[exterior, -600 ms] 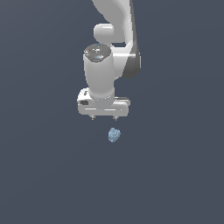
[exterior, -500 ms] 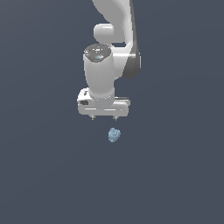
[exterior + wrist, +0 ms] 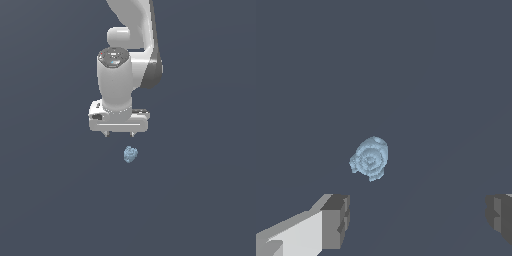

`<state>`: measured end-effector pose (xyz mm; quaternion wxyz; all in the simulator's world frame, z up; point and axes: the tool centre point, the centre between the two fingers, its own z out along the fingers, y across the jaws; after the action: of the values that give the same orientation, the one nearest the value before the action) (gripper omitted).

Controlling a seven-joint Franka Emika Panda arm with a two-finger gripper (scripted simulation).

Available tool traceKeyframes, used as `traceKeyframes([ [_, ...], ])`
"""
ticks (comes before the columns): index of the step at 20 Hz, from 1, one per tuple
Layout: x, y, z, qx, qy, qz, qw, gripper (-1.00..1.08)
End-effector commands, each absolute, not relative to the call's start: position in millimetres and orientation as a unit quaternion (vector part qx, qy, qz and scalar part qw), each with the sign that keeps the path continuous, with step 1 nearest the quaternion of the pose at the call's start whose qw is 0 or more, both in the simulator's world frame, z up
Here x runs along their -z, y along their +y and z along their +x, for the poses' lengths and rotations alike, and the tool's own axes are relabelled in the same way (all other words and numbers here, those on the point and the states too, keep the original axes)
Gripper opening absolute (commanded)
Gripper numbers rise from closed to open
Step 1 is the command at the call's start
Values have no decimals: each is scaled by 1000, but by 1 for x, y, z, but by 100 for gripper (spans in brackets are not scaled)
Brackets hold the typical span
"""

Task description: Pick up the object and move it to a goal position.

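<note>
The object is a small pale-blue bumpy blob lying on the dark grey ground. In the exterior view it sits just below my white gripper, a little toward that view's right, and apart from it. The gripper is open, its two short fingertips wide apart with nothing between them. The wrist view shows the object ahead of the two grey fingers, nearer to this one than to the other, and not touching either.
Plain dark grey ground fills both views. The white arm rises above the gripper in the exterior view.
</note>
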<state>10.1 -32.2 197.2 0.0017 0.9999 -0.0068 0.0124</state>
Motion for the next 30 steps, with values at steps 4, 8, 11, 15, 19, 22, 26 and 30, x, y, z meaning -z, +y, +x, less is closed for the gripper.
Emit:
traceKeyframes([
  [4,-197,-32,10,-12,-7,1000,2,100],
  [8,-191,-29,11,-12,-19,1000,1,100],
  [11,-184,-26,12,-11,-34,999,1,100],
  [15,-170,-21,12,-9,-63,998,0,100],
  [19,-152,-14,13,-7,-100,995,-1,100],
  [22,-136,-8,13,-5,-134,991,-2,100],
  [26,-118,-1,12,-3,-173,985,-1,100],
  [30,-104,4,11,-1,-202,979,-1,100],
])
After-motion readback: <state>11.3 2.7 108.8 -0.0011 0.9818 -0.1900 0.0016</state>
